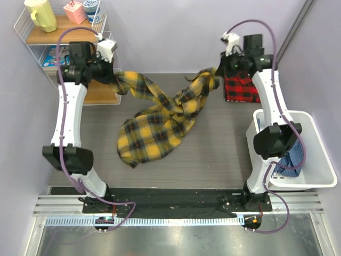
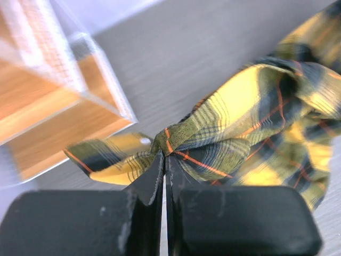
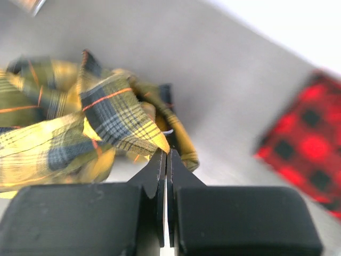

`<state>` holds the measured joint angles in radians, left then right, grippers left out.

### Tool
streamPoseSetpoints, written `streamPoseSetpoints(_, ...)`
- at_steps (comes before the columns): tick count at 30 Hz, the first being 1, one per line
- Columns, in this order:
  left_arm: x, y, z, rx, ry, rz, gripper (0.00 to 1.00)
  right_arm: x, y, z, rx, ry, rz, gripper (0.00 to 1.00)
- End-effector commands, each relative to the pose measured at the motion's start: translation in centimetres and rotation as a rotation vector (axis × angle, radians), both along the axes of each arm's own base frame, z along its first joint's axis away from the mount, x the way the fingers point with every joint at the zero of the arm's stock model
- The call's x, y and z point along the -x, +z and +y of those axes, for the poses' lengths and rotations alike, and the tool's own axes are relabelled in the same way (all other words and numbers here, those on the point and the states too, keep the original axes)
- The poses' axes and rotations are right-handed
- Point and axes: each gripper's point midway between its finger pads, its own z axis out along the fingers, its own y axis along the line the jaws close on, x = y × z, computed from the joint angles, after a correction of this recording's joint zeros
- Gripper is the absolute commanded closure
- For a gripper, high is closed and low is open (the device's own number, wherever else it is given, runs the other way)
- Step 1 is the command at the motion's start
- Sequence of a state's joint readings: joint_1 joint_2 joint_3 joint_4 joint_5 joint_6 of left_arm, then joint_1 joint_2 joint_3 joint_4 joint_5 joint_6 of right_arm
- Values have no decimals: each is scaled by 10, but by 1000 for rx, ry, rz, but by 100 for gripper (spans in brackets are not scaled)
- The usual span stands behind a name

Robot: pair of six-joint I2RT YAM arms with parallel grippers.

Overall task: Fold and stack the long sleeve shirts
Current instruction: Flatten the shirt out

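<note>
The yellow plaid long sleeve shirt [image 1: 154, 122] hangs stretched between both arms over the grey table, its lower part bunched on the surface. My left gripper [image 1: 114, 80] is shut on one end of it at the far left; the wrist view shows cloth [image 2: 224, 128] pinched at the gripper's tips [image 2: 164, 156]. My right gripper [image 1: 217, 71] is shut on the other end at the far right, with the fabric [image 3: 114, 114] caught at the gripper's tips [image 3: 166, 153]. A folded red-and-black shirt [image 1: 241, 88] lies flat behind the right arm, also visible as a red plaid patch [image 3: 309, 144].
A wire shelf [image 1: 64, 32] with a yellow mug [image 1: 41, 15] and wooden boards stands at the far left, close to the left gripper. A white bin [image 1: 303, 154] holding blue cloth sits at the right beside the right arm's base.
</note>
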<state>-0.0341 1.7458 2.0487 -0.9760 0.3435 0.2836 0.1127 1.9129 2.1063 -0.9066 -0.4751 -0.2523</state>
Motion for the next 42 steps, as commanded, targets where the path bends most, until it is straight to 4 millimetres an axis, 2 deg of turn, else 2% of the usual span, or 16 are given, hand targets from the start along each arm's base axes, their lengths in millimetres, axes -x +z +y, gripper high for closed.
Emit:
streamPoseSetpoints(1, 31, 62, 34, -41, 90, -169, 100, -2, 83, -54, 18, -138, -194, 99)
streamPoseSetpoints(2, 35, 52, 37, -65, 82, -159, 100, 2, 84, -57, 17, -143, -193, 99)
streamPoseSetpoints(4, 56, 68, 42, -85, 97, -219, 100, 17, 82, -69, 18, -157, -166, 99)
streamPoseSetpoints(9, 82, 86, 60, -88, 226, -346, 100, 69, 69, -54, -45, -108, -95, 99)
streamPoseSetpoints(13, 114, 142, 86, -64, 408, -555, 100, 121, 63, -48, -57, -74, -114, 99)
streamPoseSetpoints(15, 124, 166, 88, -37, 433, -637, 100, 151, 81, -47, -48, -47, -200, 99)
streamPoseSetpoints(16, 130, 180, 85, -20, 426, -672, 100, 158, 64, -49, -38, -58, -167, 99)
streamPoseSetpoints(18, 131, 189, 69, 29, 348, -677, 100, 176, 48, -57, -12, -112, -124, 99)
streamPoseSetpoints(19, 135, 197, 58, 60, 293, -671, 100, 181, 19, -64, 25, -140, -51, 98)
streamPoseSetpoints(20, 133, 190, 37, 88, 175, -633, 100, 186, 2, -69, 56, -146, -17, 90)
streamPoseSetpoints(22, 157, 184, -24, 207, -186, -574, 100, 196, -30, -73, 102, -125, 66, 56)
streamPoseSetpoints(24, 172, 171, -56, 292, -355, -529, 100, 197, -38, -72, 130, -63, 82, 20)
streamPoseSetpoints(27, 194, 159, -92, 320, -562, -515, 100, 184, -17, -59, 87, 15, 18, 6)
streamPoseSetpoints(32, 202, 151, -107, 306, -691, -555, 100, 162, -2, 12, -98, 257, -28, 0)
streamPoseSetpoints(36, 208, 166, -112, 312, -754, -644, 99, 155, -24, 67, -93, 390, -31, 0)
streamPoseSetpoints(42, 224, 187, -120, 357, -849, -704, 96, 127, -73, 114, -100, 490, 64, 5)
